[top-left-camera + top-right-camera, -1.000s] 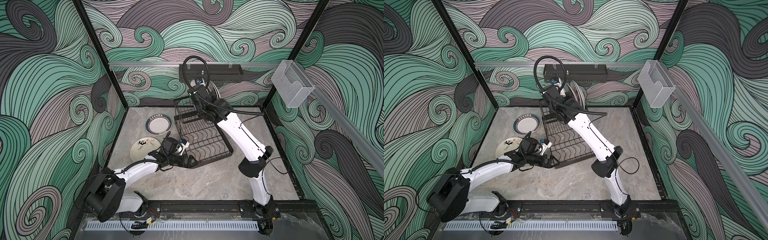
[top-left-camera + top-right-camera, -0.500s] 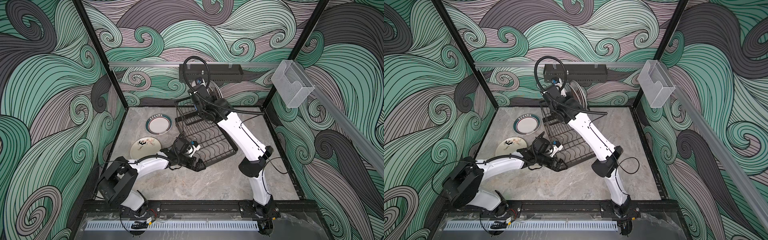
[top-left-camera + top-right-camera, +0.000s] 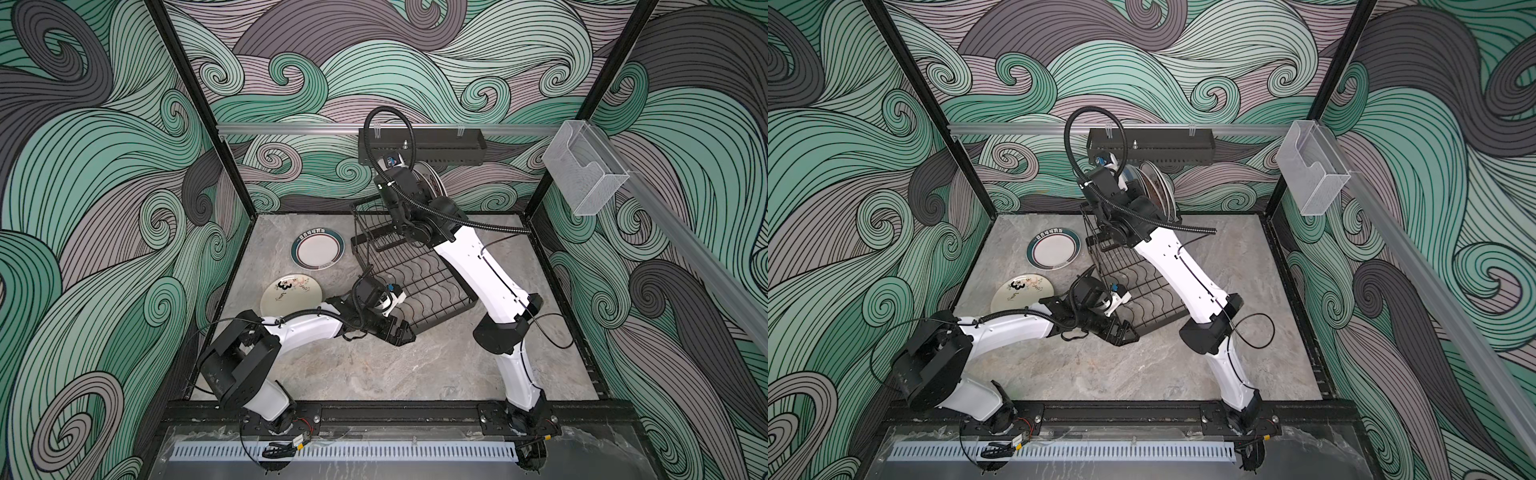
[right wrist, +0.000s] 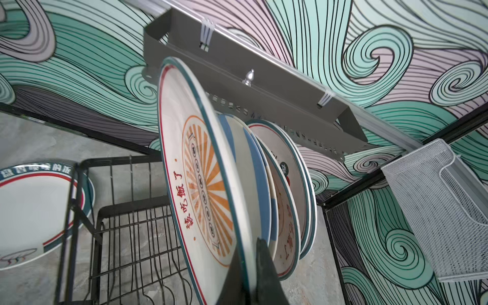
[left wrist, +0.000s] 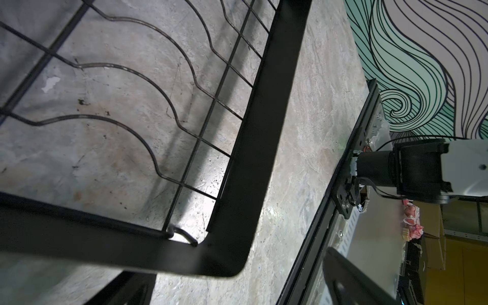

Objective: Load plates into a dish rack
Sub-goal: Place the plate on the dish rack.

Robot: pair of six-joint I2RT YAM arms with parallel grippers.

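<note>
Within the last second the wide-open left claw [image 3: 401, 332] has been swung to the near corner of the dish rack [image 3: 419, 286], centre frame, probably to steady it. The orange-sunburst plate [image 4: 203, 184] is pinched by the closed right claw [image 4: 247, 253] at upper centre, on edge, nearly upright, parallel to the slotted plates [image 4: 287, 198].

Left arm, white shells with black joints [image 3: 307, 328]: I see it stretched low and forward, wrist angled down, black parallel left gripper [image 3: 401, 333] spread wide. Matching right arm [image 3: 478, 270]: reaching high toward the back, black right gripper [image 4: 250, 264] pinched closed.
</note>
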